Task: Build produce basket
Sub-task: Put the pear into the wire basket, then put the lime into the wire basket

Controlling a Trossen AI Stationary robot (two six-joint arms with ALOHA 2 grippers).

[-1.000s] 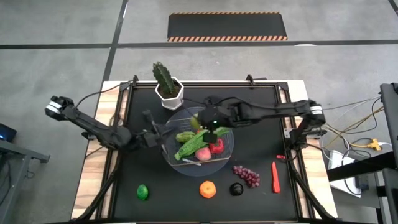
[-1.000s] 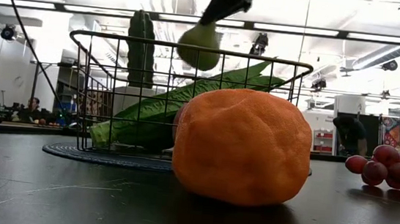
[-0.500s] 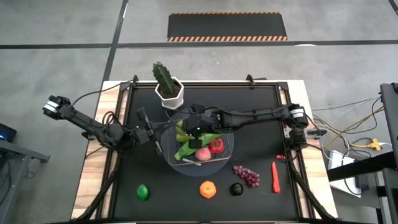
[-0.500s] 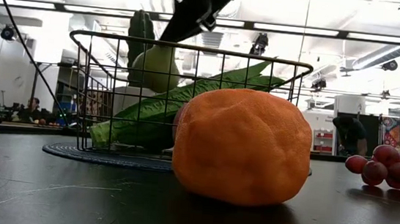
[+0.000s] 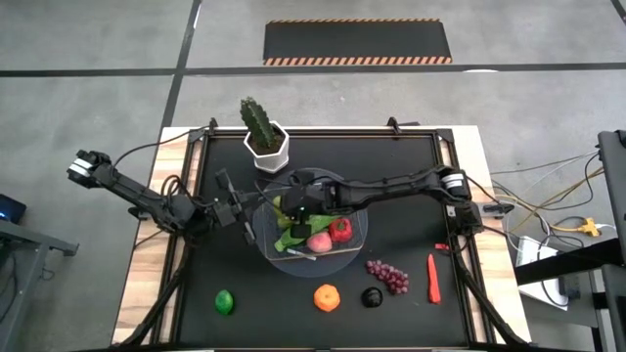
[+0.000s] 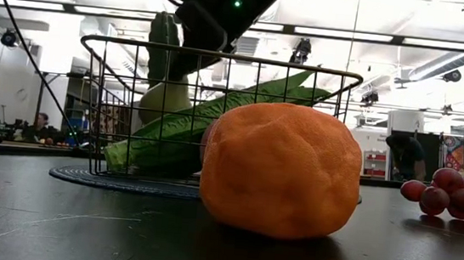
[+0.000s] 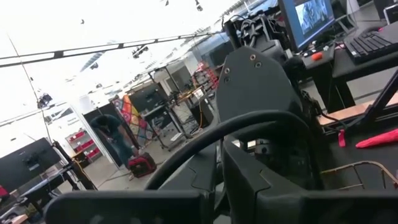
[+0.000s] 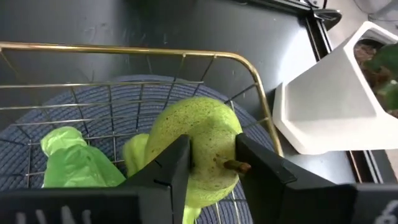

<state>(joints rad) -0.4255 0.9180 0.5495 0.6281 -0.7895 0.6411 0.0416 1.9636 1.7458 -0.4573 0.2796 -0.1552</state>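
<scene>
The basket (image 5: 315, 227) mid-table holds a long leafy green vegetable, a red pepper (image 5: 340, 231) and the pear (image 8: 196, 146) clamped in the right pincer (image 8: 211, 163); the left pincer (image 5: 245, 210), fingers together, waits beside it.

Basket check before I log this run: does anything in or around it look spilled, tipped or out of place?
Nothing stands out. The basket sits upright; the right gripper holds a green pear inside it, while the orange and grapes wait outside.
</scene>
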